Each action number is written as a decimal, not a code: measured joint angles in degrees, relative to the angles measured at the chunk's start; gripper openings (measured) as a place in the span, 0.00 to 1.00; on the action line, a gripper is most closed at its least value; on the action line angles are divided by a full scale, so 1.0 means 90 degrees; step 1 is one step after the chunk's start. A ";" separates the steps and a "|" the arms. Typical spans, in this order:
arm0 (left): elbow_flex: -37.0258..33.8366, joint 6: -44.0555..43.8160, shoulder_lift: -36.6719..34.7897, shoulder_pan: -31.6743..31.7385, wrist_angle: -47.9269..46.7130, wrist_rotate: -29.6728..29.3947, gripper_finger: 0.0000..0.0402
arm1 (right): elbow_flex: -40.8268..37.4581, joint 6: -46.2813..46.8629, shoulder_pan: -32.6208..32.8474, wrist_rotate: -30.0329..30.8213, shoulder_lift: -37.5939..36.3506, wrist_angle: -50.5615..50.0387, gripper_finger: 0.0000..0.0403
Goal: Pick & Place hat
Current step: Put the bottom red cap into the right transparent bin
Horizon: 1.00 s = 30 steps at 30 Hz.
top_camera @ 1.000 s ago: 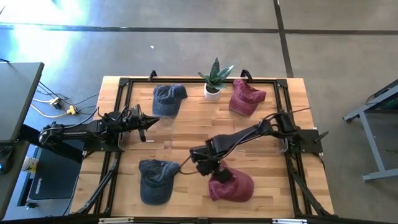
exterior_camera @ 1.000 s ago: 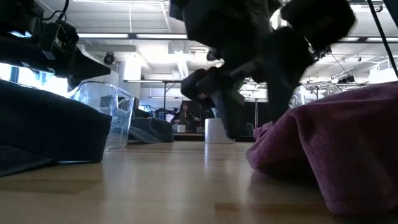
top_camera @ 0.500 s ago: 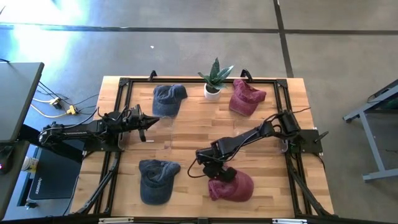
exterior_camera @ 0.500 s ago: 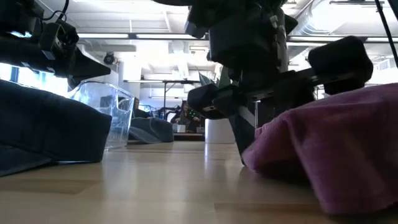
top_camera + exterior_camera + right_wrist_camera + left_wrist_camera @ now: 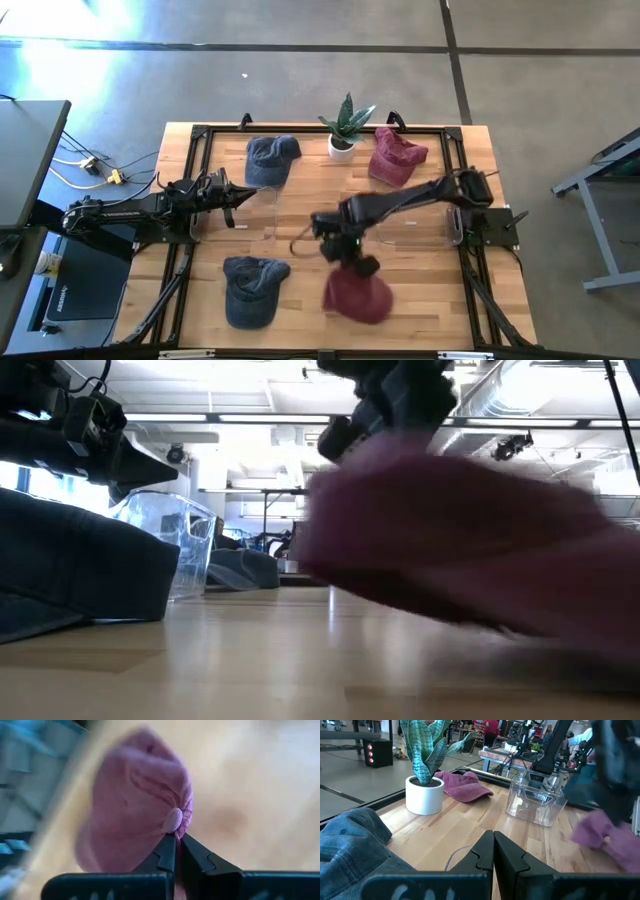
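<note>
Two maroon hats (image 5: 357,295), two blue hats (image 5: 250,288), right end effector (image 5: 353,262) pinching one maroon.

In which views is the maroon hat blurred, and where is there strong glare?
Low view: the held maroon hat is smeared by motion, while the blue hat stays sharp. Right wrist view: the hat is soft, and the right gripper, shut on it, is sharp. High view: bright glare on the floor at upper left.
</note>
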 joint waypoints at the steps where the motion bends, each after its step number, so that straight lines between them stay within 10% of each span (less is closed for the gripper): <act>1: 0.0000 0.0000 0.0000 0.0000 0.0000 -0.0002 0.00 | 0.0117 0.0069 -0.0088 0.0457 -0.0088 -0.0101 0.03; 10: 0.0000 0.0000 0.0000 0.0000 0.0000 -0.0002 0.00 | 0.1046 0.0659 -0.0407 0.4231 -0.1135 -0.0118 0.01; 30: 0.0000 0.0000 0.0000 0.0000 0.0000 -0.0002 0.00 | -0.3864 0.2256 0.1205 0.2565 -0.1253 0.5085 0.10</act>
